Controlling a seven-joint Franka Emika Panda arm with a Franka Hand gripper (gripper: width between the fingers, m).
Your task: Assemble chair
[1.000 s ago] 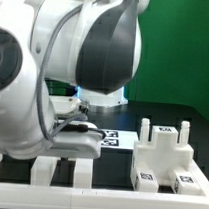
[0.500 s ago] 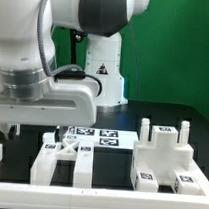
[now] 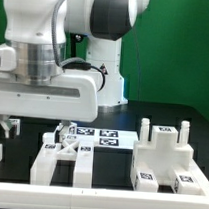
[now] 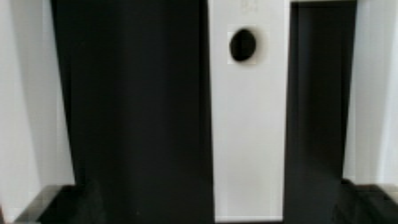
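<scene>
Since half a second ago, your arm (image 3: 56,39) has risen and its hand has turned. The gripper (image 3: 8,124) hangs toward the table's left edge, and its fingers are apart. The chair frame (image 3: 61,156) lies uncovered near the front edge. Bare black table (image 3: 114,167) comes next, then the chair block (image 3: 166,154) by the front right corner. Both carry square tags (image 3: 146,177), with no words to read.

Exterior cam sits low, about level with the desk (image 3: 117,165), looking across it toward the arm (image 3: 47,29) and the green backdrop (image 3: 181,47), near enough that the arm fills the upper half. Wrist cam looks down from super close at a white chair bar (image 4: 249,130) over black desk. They probably share the chair frame (image 3: 64,155) on the exterior view's left, can't confirm though
</scene>
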